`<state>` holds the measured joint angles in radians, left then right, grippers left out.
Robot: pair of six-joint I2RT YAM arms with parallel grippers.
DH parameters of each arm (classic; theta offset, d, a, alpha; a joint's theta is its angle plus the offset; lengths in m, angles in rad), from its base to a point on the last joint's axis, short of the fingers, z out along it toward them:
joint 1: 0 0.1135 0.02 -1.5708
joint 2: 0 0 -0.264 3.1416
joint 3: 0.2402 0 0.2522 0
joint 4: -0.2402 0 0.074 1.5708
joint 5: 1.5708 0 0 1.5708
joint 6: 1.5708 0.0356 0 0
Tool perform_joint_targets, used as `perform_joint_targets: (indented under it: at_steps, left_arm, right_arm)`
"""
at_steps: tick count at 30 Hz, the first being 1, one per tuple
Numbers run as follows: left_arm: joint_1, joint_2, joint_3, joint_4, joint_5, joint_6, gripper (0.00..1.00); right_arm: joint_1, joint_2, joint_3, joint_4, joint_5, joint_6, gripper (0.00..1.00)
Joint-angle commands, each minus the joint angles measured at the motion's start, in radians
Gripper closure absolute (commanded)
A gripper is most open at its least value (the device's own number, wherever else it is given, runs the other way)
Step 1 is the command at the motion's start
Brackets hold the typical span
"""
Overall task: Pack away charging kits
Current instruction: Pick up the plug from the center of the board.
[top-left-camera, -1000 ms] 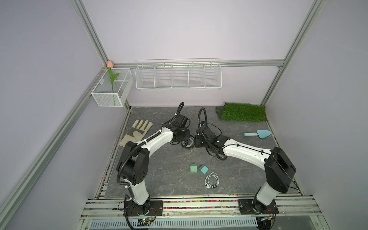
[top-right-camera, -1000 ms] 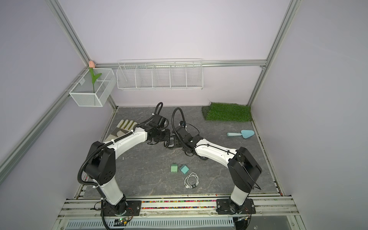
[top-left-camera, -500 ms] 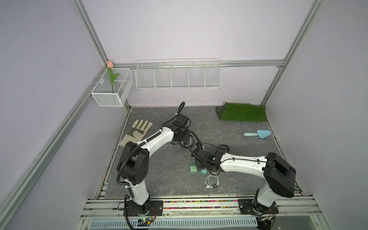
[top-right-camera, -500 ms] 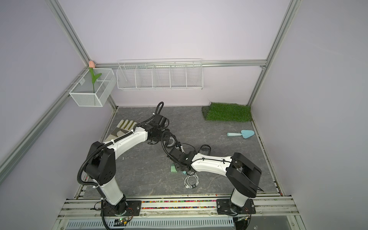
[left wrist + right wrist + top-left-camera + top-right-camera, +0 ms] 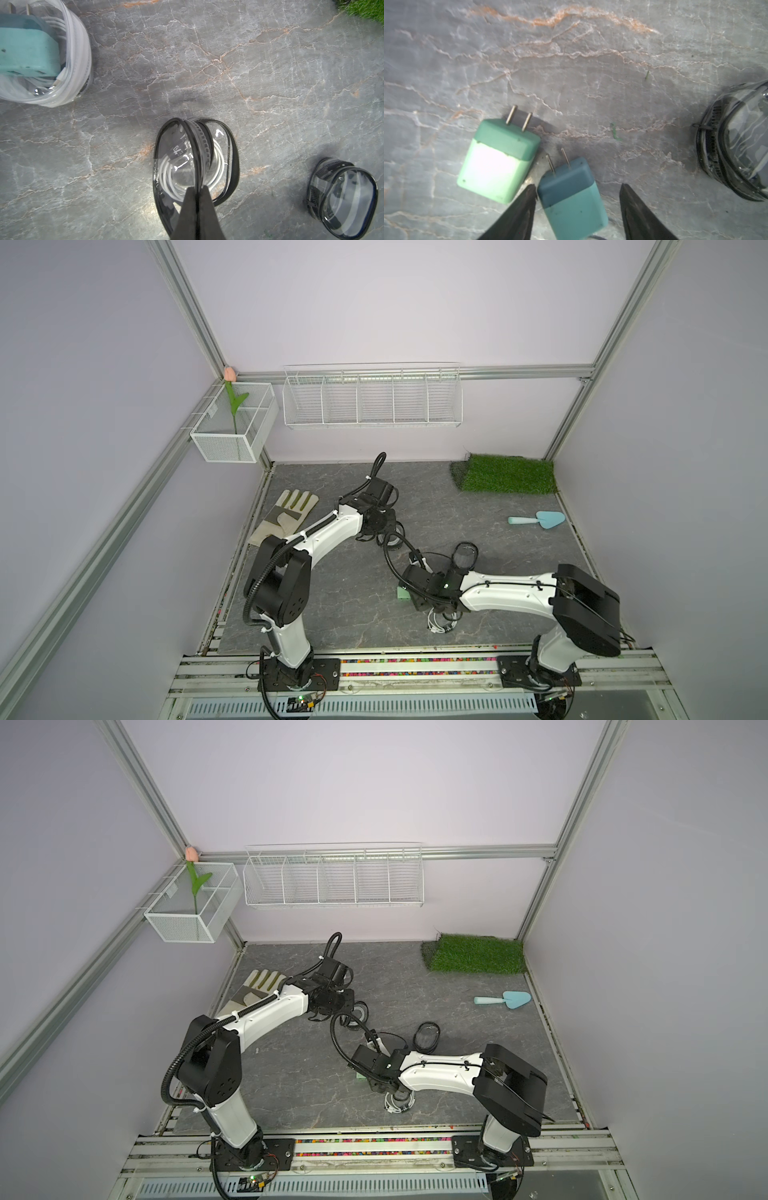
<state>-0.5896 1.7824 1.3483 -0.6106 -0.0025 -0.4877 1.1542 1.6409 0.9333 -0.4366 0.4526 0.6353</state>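
Note:
In the right wrist view my right gripper (image 5: 577, 187) is open and straddles a teal charger block (image 5: 571, 199) lying on the floor. A mint-green block (image 5: 496, 160) lies just outside one finger. In both top views a loose coiled white cable (image 5: 440, 620) lies beside that gripper (image 5: 419, 601). My left gripper (image 5: 197, 189) is shut on the rim of a black-rimmed clear case (image 5: 233, 166), which holds a coiled white cable (image 5: 166, 174). A white-rimmed case (image 5: 76, 62) holds a teal block (image 5: 27, 52) and a cable.
Another black-rimmed case (image 5: 342, 197) lies near the held one and shows in a top view (image 5: 465, 556). A light-blue trowel (image 5: 540, 518) lies at the right, a grass mat (image 5: 507, 475) at the back right, a glove (image 5: 286, 514) at the left. Wire baskets (image 5: 372, 400) hang on the back wall.
My right arm has swung from beside the left gripper toward the front and come down over the charger blocks, and its jaws have widened. The left arm has stayed put.

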Motion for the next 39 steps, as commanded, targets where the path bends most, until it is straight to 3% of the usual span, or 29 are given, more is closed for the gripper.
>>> perform_joint_targets:
  at_steps: [1, 16, 19, 29, 34, 39]
  left_arm:
    - [-0.001, -0.029, -0.005, 0.005, -0.011, 0.008, 1.00]
    - [-0.001, -0.035, -0.009, 0.011, -0.007, 0.007, 1.00]
    - [-0.001, -0.034, -0.009, 0.012, -0.003, 0.008, 1.00]
    - [-0.001, -0.037, -0.013, 0.025, 0.020, 0.005, 1.00]
    - [-0.001, -0.034, -0.007, 0.015, 0.042, 0.005, 1.00]
    - [-0.001, -0.049, -0.030, 0.026, 0.056, 0.005, 1.00]
  right_arm:
    - [0.017, -0.028, -0.024, -0.002, 0.007, -0.006, 0.30]
    - [0.032, 0.085, -0.001, 0.015, 0.009, -0.007, 0.31]
    - [0.032, 0.110, 0.008, 0.001, 0.017, 0.004, 0.36]
    - [0.025, 0.069, 0.029, -0.050, 0.034, 0.033, 0.64]
    - [-0.027, -0.051, 0.075, -0.090, 0.029, 0.056, 0.70]
    - [-0.086, -0.100, 0.147, 0.034, -0.002, 0.040, 0.72]
